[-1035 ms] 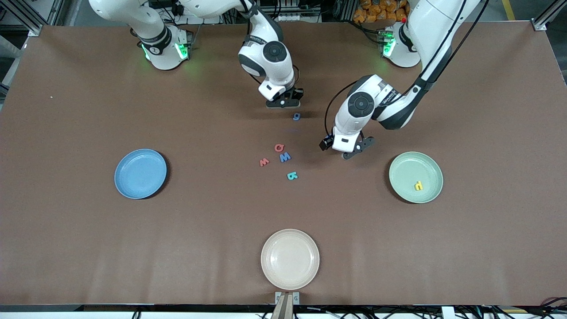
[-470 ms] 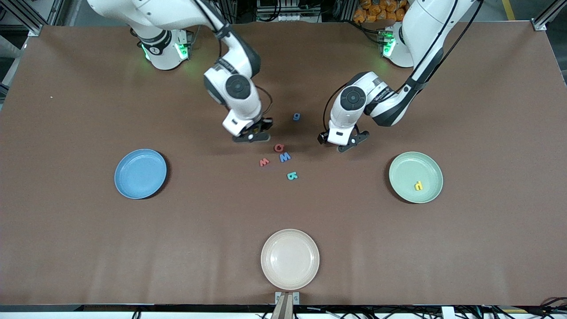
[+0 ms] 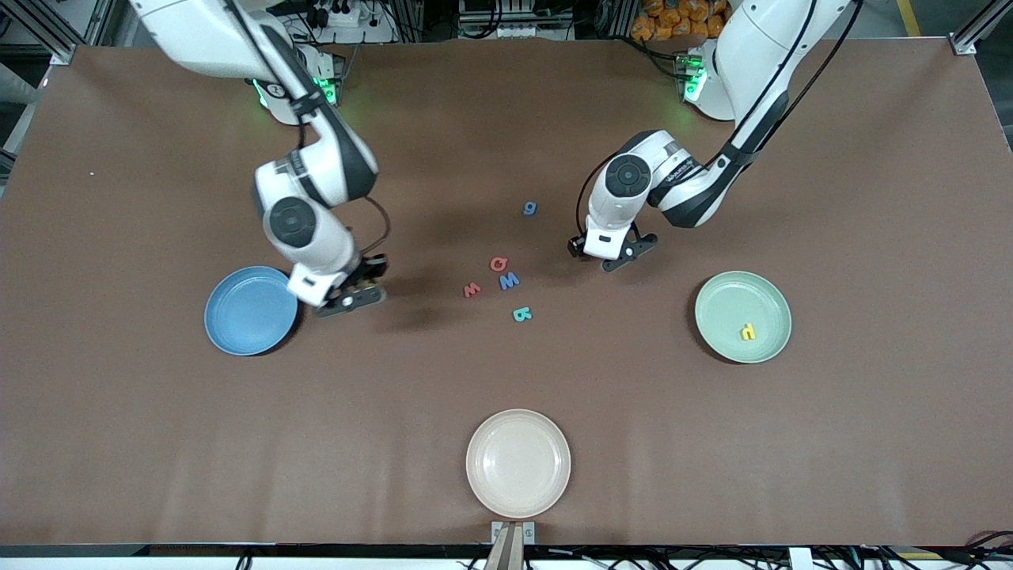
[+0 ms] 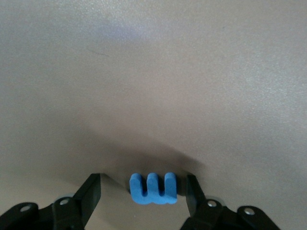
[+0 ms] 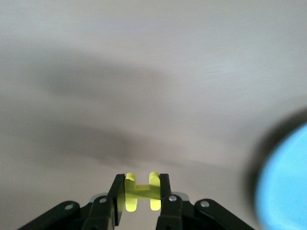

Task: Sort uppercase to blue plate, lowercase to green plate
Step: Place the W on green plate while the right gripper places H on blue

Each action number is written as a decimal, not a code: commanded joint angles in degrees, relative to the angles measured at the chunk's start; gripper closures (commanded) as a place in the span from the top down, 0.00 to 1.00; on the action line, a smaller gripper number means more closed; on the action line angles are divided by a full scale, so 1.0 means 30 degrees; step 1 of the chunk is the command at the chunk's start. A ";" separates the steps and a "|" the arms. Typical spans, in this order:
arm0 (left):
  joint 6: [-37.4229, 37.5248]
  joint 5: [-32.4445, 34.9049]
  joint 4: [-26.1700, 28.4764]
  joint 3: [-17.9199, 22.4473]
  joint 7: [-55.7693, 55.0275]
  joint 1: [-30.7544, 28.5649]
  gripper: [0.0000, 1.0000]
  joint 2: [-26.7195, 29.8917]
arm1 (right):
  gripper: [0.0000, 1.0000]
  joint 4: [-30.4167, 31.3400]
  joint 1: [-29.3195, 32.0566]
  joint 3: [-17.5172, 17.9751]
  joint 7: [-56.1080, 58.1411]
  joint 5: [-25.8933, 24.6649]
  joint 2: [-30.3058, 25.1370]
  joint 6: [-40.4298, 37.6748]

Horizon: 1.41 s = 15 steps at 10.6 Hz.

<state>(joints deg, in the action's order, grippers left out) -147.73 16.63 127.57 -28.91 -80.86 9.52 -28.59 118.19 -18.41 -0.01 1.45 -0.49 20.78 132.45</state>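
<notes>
When reading the front view, note the right end effector (image 3: 348, 298) over bare tabletop (image 3: 506, 119) just beside the blue plate (image 3: 237, 332), and the left end effector (image 3: 616, 257) low near the loose letters (image 3: 508, 280), well apart from the green plate (image 3: 724, 297). Through the left wrist, find fingers (image 4: 92, 191) spread astride the blue E-like letter (image 4: 153, 189), matte foam lying flat, prongs pointing away. Through the right wrist, see the yellow H (image 5: 141, 191) pinched, crossbar spanning the gap, with the round blue plate close alongside.

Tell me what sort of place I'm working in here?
Most likely a robot lab bench: two arms bolted at a brown table, metal framing and cables around, plus foam letters and plates for sorting.
</notes>
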 commanded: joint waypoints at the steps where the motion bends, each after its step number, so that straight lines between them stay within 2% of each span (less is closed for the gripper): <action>1: -0.0501 0.0579 0.0014 -0.0088 -0.0643 -0.0009 0.67 -0.0198 | 0.25 -0.0373 -0.0046 -0.1717 0.3285 -0.0595 -0.0625 -0.1399; 2: -0.0561 0.0608 0.0014 -0.0088 -0.0643 -0.0009 0.55 -0.0198 | 0.25 -0.0374 0.0273 -0.2188 0.4195 -0.1208 -0.0801 -0.1521; 4: -0.0590 0.0725 -0.0044 -0.0088 -0.0643 -0.0009 0.24 -0.0227 | 0.25 -0.0287 0.1355 -0.2455 0.6217 -0.1712 -0.0658 -0.1320; 5: -0.0590 0.0726 -0.0102 -0.0088 -0.0643 -0.0038 0.00 -0.0198 | 0.25 -0.0170 0.1563 -0.2572 0.6313 -0.1741 -0.0599 -0.1230; 8: -0.0445 0.0755 -0.0190 -0.0117 0.0638 -0.1290 0.00 0.1055 | 0.26 0.0735 0.2237 -0.2632 0.6811 -0.1684 -0.0220 -0.0124; 10: 0.0080 0.0697 -0.0336 -0.0205 0.3793 -0.3017 0.00 0.2404 | 0.30 0.1701 0.2327 -0.2632 0.6811 -0.1449 0.0366 0.1982; 11: 0.0547 0.0493 -0.0830 -0.0264 0.5492 -0.3838 0.00 0.2671 | 0.30 0.1822 0.2443 -0.2603 0.6754 -0.1420 0.0398 0.2167; 12: 0.1016 0.0462 -0.1299 -0.0786 0.6959 -0.4949 0.00 0.2673 | 0.36 0.1823 0.2473 -0.2603 0.6637 -0.1419 0.0369 0.2024; 13: 0.1659 0.0462 -0.1855 -0.0965 0.8627 -0.5888 0.00 0.2673 | 0.53 0.1823 0.2444 -0.2603 0.6578 -0.1129 0.0369 0.1993; 15: 0.3239 0.0404 -0.2590 -0.0880 1.2200 -0.7093 0.00 0.2702 | 0.75 0.1678 0.2298 -0.2574 0.6519 -0.0017 0.0369 0.1498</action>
<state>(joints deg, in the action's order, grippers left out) -141.35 17.41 121.15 -30.52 -50.38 -9.22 -20.81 123.16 -11.85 -8.23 20.90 -2.62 22.76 138.09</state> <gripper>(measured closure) 0.599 0.485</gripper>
